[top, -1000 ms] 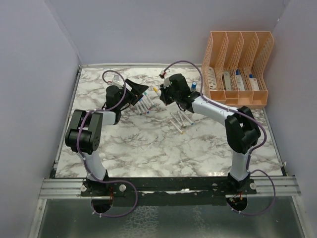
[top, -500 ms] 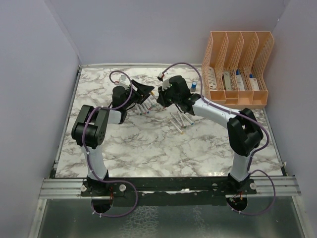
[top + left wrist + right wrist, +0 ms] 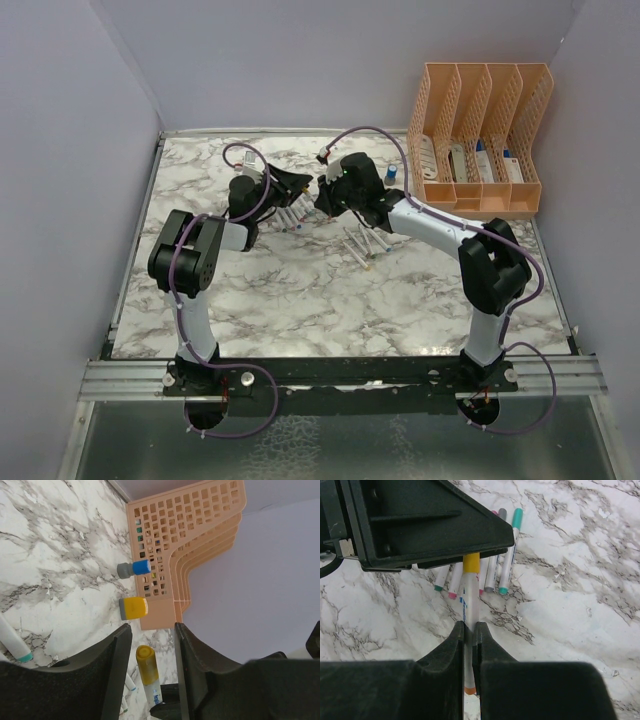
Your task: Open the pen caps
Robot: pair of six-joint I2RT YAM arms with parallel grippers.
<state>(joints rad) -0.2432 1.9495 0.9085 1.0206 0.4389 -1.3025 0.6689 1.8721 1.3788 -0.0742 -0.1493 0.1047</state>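
We find the right gripper (image 3: 469, 630) clamped on a thin white plastic marker pen (image 3: 469, 605) near the far edge of the marble tabletop (image 3: 300, 290); the left gripper (image 3: 151, 630) stands part open astride its small yellow plastic cap (image 3: 146, 662), seemingly without contact. We judge the cap light, stiff and slick: grip its sides
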